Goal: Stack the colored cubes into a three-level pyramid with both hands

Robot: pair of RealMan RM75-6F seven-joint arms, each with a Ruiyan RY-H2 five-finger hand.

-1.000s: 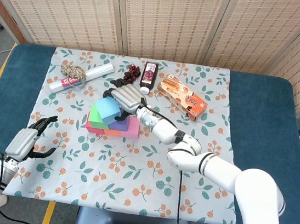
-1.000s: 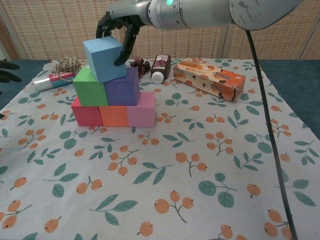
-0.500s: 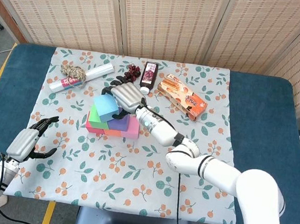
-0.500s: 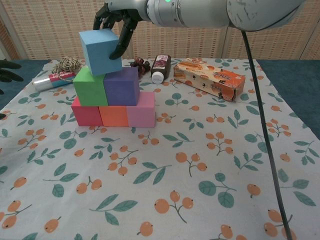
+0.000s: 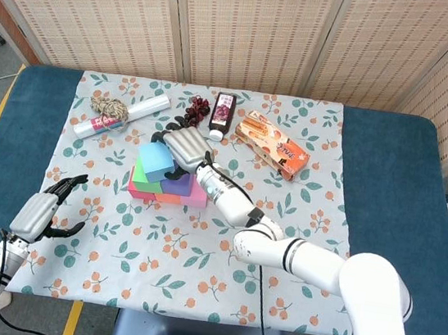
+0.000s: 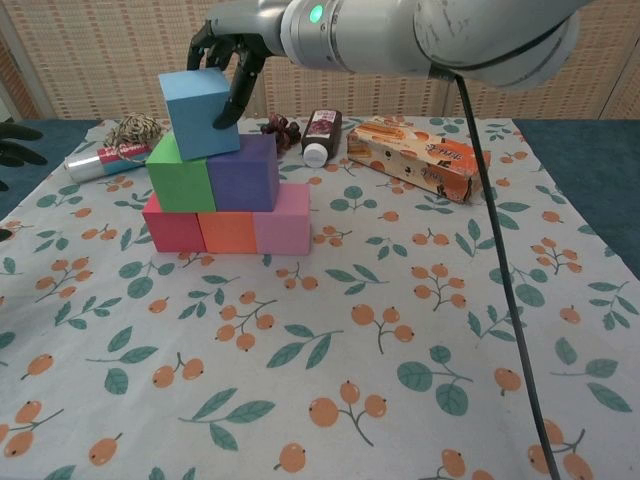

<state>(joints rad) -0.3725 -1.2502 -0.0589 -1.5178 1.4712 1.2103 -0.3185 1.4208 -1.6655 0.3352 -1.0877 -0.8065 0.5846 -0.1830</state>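
Note:
A light blue cube sits at the top, mostly over the green cube and partly over the purple cube. Below them a red cube, an orange cube and a pink cube form the bottom row. My right hand reaches in from the right and grips the blue cube, with fingers down its right face. From the head view, the right hand covers the stack's right side, next to the blue cube. My left hand hovers open near the cloth's front left edge, holding nothing.
Behind the stack lie a dark bottle, an orange snack box, a dark grape bunch, a white roll and a coil of rope. The floral cloth covers the table.
The blue cube, tilted a second ago, has been straightened and shifted left, and now stands nearly level on the second row. The right hand followed it. The left hand stayed still.

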